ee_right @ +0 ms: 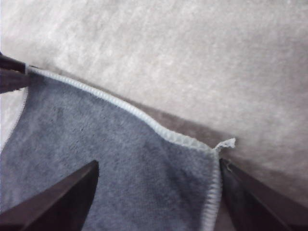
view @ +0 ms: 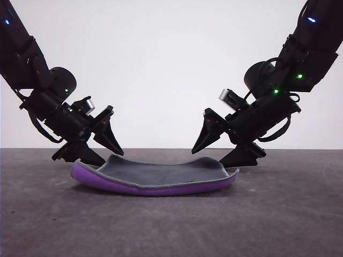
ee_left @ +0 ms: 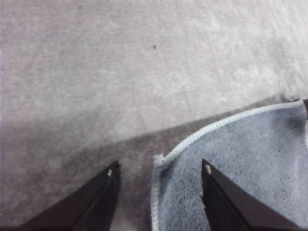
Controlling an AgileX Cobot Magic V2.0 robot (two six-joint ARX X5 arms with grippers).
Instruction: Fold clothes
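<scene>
The clothes are one thick cloth (view: pixel 161 175) lying on the table, dark grey side up, with purple showing along its front edge and both ends curled upward. My left gripper (view: pixel 111 159) stands open at the cloth's left end. In the left wrist view that gripper (ee_left: pixel 159 171) straddles a stitched corner of the cloth (ee_left: pixel 240 163), one finger over the grey face and one over bare table. At the right end my right gripper (view: pixel 208 157) is open too. The right wrist view has it (ee_right: pixel 159 164) astride the cloth (ee_right: pixel 110 144) near the far corner.
The table (view: pixel 289 214) is a dark grey felt-like surface that runs wide on every side of the cloth. A plain white wall (view: pixel 171 64) stands behind it. A light grey stitched border (ee_right: pixel 115 103) runs along the cloth's edge.
</scene>
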